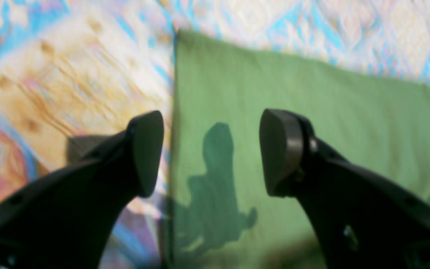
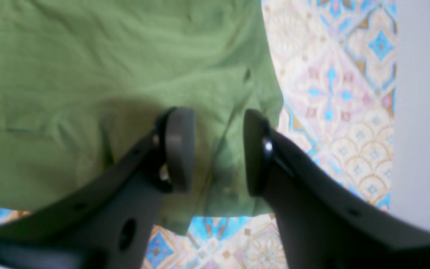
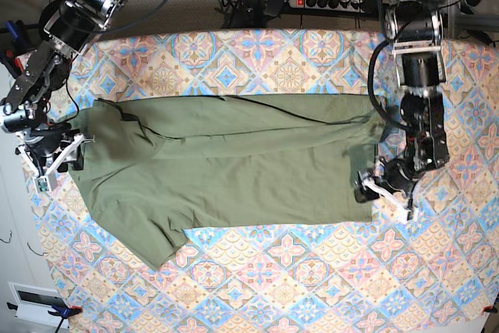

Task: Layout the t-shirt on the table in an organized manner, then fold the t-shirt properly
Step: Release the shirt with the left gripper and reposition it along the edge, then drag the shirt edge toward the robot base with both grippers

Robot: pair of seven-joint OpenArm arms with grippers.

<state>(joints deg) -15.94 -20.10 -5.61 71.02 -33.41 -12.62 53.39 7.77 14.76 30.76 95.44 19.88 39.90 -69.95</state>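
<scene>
Your left tool (image 1: 211, 153) fills the foreground of its wrist view, jaws spread wide and holding nothing, straddling the straight edge where the t-shirt (image 1: 312, 123) meets the patterned tabletop (image 1: 69, 82). One finger hangs over bare cloth, the other over green fabric, with the tool's shadow falling on the shirt between them.

From the base view, the t-shirt (image 3: 234, 169) lies spread across the middle of the tabletop (image 3: 312, 286), its long axis running side to side between your two arms. The left tool (image 3: 383, 187) sits at the hem end; the right tool (image 3: 58, 154) sits at the collar-and-sleeve end (so each arm is nearer its own end, and neither reaches the middle easily).

Your right tool (image 2: 218, 149) stands about half open over a rumpled corner of the shirt (image 2: 88, 74), and appears to grip nothing, though whether its tips touch the fabric is hard to judge.

Both wrist views are blurred. The shirt looks folded lengthwise already, judging by the one sleeve showing at the lower left; the other sleeve is hidden.
</scene>
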